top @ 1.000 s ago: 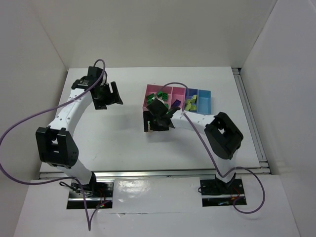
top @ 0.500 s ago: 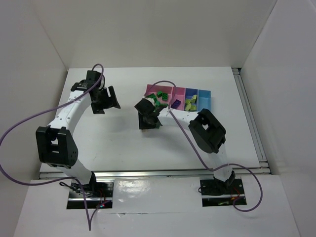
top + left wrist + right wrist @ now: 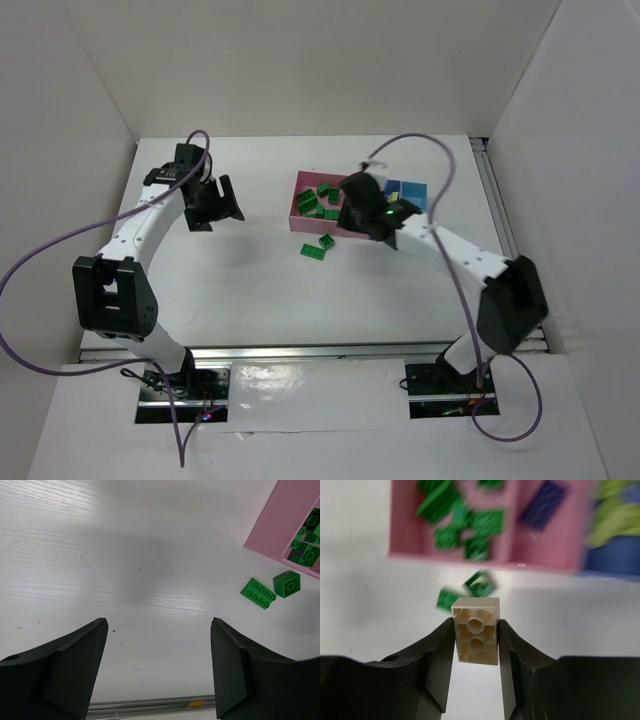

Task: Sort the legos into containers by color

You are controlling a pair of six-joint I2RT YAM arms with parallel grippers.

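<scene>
**Right gripper (image 3: 476,628) carries the beige brick (image 3: 475,639) at the bins**

The right gripper is closed narrowly on the beige brick, which is held by its two long sides and lifted off the table (image 3: 250,280). The studs cannot be seen; the hollow underside is turned to the wrist camera.

The step in hand is judged to be the carrying of this brick to its own bin. The large pink bin (image 3: 402,530) holds green bricks, the narrow pink bin (image 3: 540,547) holds a purple brick (image 3: 543,497), and yellow-green bricks are seen in the blue bin (image 3: 615,562). So the light blue bin (image 3: 418,192) at the right end is probably meant. The brick should be brought fully over that bin, lowered close to its floor, and only then released, so that it is not bounced out. Two green bricks (image 3: 257,593) lie on the table just beside the large pink bin and are not yet sorted.

The right arm is stretched from its base toward the far side, with the wrist over the middle of the row. The left arm is bent, and the left gripper (image 3: 157,645) is held wide and empty over bare table, well apart from the bins.
</scene>
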